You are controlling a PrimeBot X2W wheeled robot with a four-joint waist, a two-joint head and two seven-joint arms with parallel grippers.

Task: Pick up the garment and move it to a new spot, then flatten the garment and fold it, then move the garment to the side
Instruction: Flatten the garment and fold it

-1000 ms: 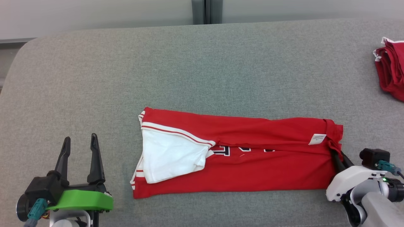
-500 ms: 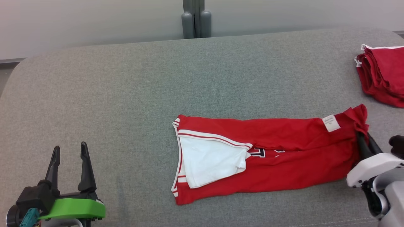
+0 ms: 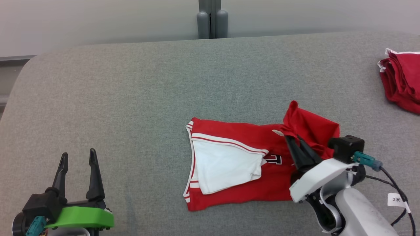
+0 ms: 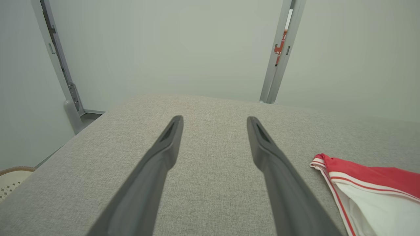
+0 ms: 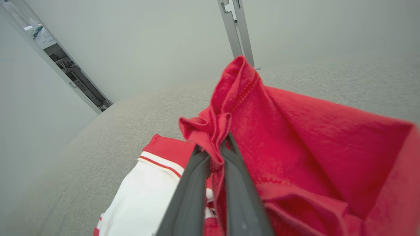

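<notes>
While the garment point(image 3: 236, 183) lies on the grey counter point(image 3: 131, 98), right of centre, its right end is held raised over the flat part. The right pincer point(image 3: 293, 137) is pressed together on a bunched fold of red hem, so the cloth is pinched at one point and the rest hangs from it as a loose flap. The flap is held above the lower layer, presumably so that it can be laid leftward without dragging the cloth beneath.

The left end, with its white panel point(image 3: 226, 167) and striped trim, lies flat on the counter and is judged to serve as the anchor of the fold. The left pincer point(image 3: 78, 152) is held spread and empty over the near left of the counter, well apart from the garment. It is judged to be parked clear of the fold path.

A stack of red cloth point(image 3: 402, 82) is seen at the far right edge, well apart. The folding step is judged to be in hand. The move to the side is not yet done.
</notes>
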